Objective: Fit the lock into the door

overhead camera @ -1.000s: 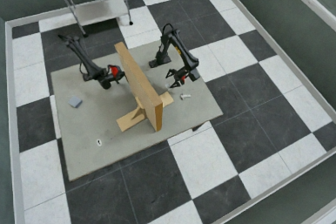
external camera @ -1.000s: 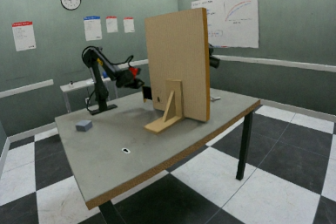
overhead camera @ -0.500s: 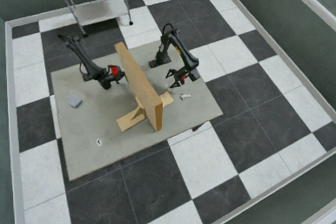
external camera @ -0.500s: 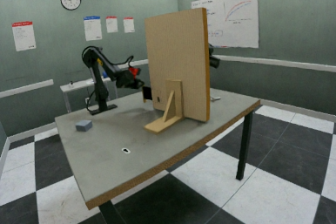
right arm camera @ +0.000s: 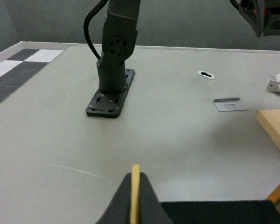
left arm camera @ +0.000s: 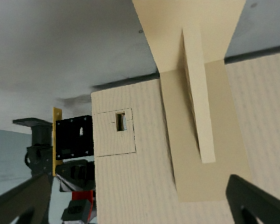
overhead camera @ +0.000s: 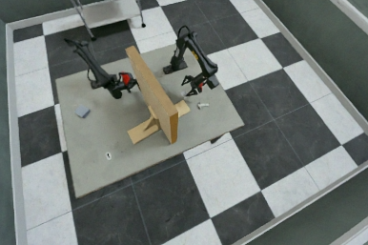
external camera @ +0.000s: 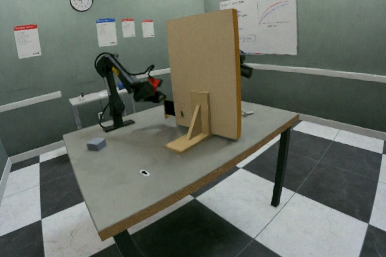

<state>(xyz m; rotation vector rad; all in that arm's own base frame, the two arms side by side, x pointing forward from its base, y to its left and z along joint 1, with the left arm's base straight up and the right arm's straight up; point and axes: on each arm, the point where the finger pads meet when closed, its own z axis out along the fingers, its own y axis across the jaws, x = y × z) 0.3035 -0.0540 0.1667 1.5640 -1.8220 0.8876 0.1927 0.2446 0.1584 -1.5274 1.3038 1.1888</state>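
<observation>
The wooden door (overhead camera: 153, 88) (external camera: 202, 57) (left arm camera: 141, 180) stands upright on its foot (overhead camera: 140, 132) (external camera: 182, 143) (left arm camera: 208, 185). In the left wrist view a keyhole opening (left arm camera: 121, 121) shows in its face, inside a thin rectangular outline. My right gripper (external camera: 163, 101) (right arm camera: 136, 181) is shut on the brass plate of the lock (external camera: 170, 108) (left arm camera: 75, 137) (right arm camera: 221, 212). The black case points at the door's narrow edge, level with the outline, its keyhole left of the door's. Most of the case is outside; whether its tip has entered is unclear. My left gripper (overhead camera: 185, 88) (left arm camera: 138, 182) is open and empty on the other side.
A grey-blue block (overhead camera: 83, 112) (external camera: 96, 144) and a white keyhole plate (overhead camera: 108, 155) (external camera: 144, 172) lie on the right arm's side. Beyond the door lie a handle (overhead camera: 203, 106) (right arm camera: 279, 86), a metal strike plate (right arm camera: 229, 104) and another keyhole plate (right arm camera: 206, 74).
</observation>
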